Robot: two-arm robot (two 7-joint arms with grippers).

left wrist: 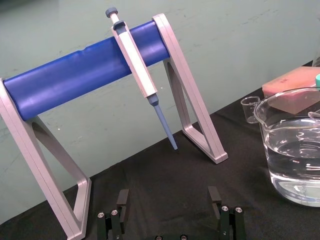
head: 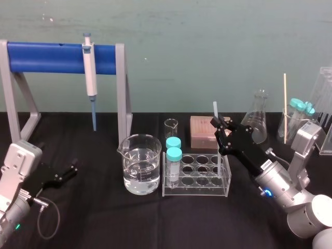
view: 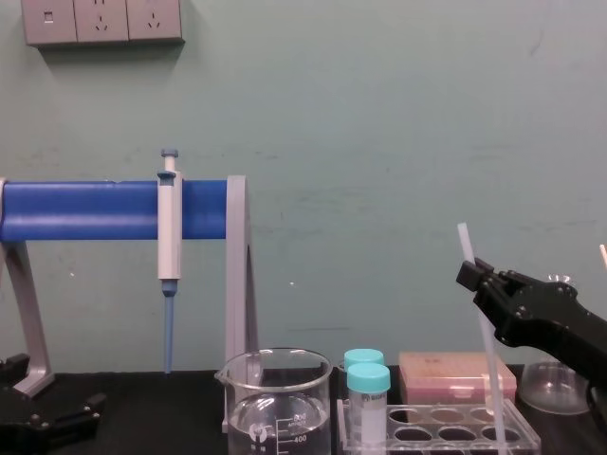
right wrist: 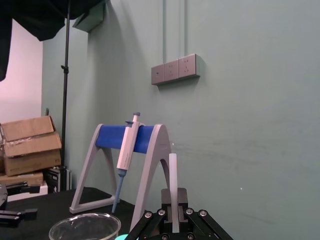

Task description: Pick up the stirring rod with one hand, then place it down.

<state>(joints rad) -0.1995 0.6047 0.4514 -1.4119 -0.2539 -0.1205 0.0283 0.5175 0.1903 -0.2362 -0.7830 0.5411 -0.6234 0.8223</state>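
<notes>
A: Where is the stirring rod (view: 487,346)?
B: In the right gripper (head: 220,126), which pinches it between its two fingers. The rod stands almost upright, leaning a little, over the right end of the clear tube rack (head: 197,179). Its top pokes out above the fingers.
A: And its lower end?
B: Seen from the chest, it runs down to the rack's right-hand holes. I cannot tell whether it touches them.
A: What is around it?
B: Two tubes (head: 174,155) with teal caps stand at the rack's left end. Just left of the rack is a big glass beaker (head: 140,165) with water in it. Behind the rack are a pink box (head: 204,132) and a small empty glass (head: 170,127). A cone-shaped flask (head: 258,120) stands to the right, behind the gripper, with a thin pale stick (head: 284,108) beyond it.
A: The other arm?
B: The left gripper (head: 69,171) sits low at the left side of the table (head: 93,218), fingers spread apart, holding nothing. Well behind it, a blue-and-white pipette (head: 91,70) hangs on the blue bar of a grey stand (head: 122,88).
</notes>
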